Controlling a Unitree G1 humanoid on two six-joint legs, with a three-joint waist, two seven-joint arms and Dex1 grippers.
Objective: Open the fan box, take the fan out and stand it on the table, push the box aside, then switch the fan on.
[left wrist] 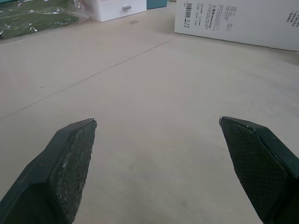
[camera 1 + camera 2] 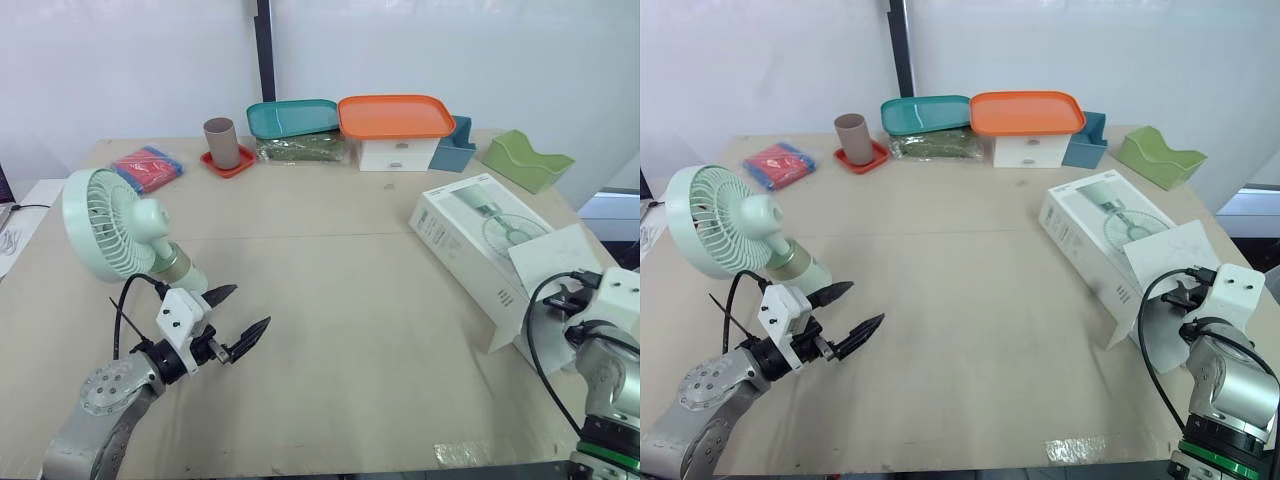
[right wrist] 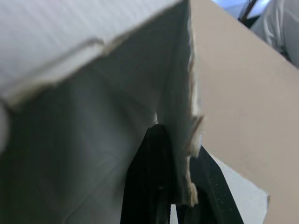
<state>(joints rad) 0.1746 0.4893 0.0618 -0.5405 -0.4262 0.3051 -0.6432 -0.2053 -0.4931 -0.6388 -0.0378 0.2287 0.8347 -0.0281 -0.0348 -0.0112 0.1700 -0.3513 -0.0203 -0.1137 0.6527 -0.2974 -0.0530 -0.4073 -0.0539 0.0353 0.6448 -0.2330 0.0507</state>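
Fingers (image 1: 70, 158) of the left gripper (image 2: 250, 306) are spread wide and empty, well left of the white cardboard fan box (image 2: 470, 235). The mint-green plastic desk fan (image 2: 110, 225) stands upright there too. The right gripper (image 3: 180, 158) pinches that box's open end flap (image 3: 187, 93). Pushing the box aside looks to be in hand. That calls for a steady shove, and after it the fan's switch.

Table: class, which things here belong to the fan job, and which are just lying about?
Job: fan, fan box.
Lying about: brown cup, red packet, teal tray, orange tray, white drawer unit, green packet, blue bin, green holder.
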